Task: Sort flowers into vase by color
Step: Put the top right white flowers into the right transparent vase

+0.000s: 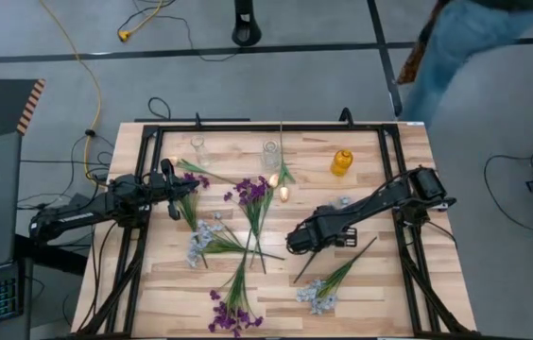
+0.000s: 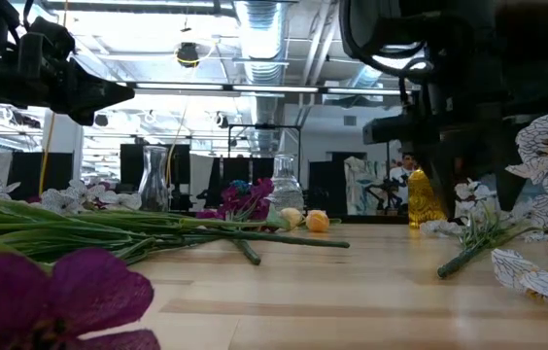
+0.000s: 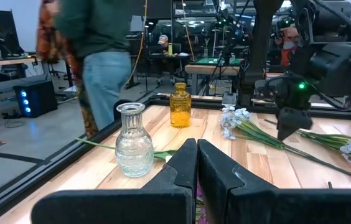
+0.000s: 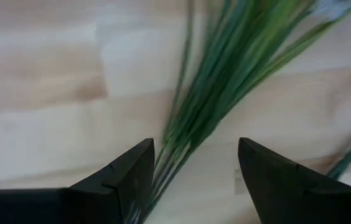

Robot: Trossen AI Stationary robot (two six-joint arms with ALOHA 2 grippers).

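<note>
Green stems run between my right gripper's (image 4: 191,171) jaws in the right wrist view: the jaws stand wide apart over a bundle of stems (image 4: 216,93) lying flat on the pale wood worktop (image 1: 370,283), nothing pinched yet. In the high view this right gripper (image 1: 297,241) sits right of centre, just beside the crossed stems of the purple sprig (image 1: 250,192) and the pale blue-white sprig (image 1: 202,241) at mid-frame; I judge the low, spread pose is there to straddle a stem before closing. My left gripper (image 1: 174,194) hangs in the left part of the frame, jaws pressed together, and whether a stem is trapped between them I cannot tell. More flowers lie loose: a purple cluster (image 1: 227,316) at the lower centre, a blue-white cluster (image 1: 318,297) lower right, and peach buds (image 1: 283,193) just above centre. Three vases wait along the upper edge, upright and apart, presumably one per colour: a clear one (image 1: 198,148) upper left, a second clear one (image 1: 271,154) in the middle, an amber one (image 1: 341,161) to its right. A person (image 1: 455,57) stands off the worktop, upper right
</note>
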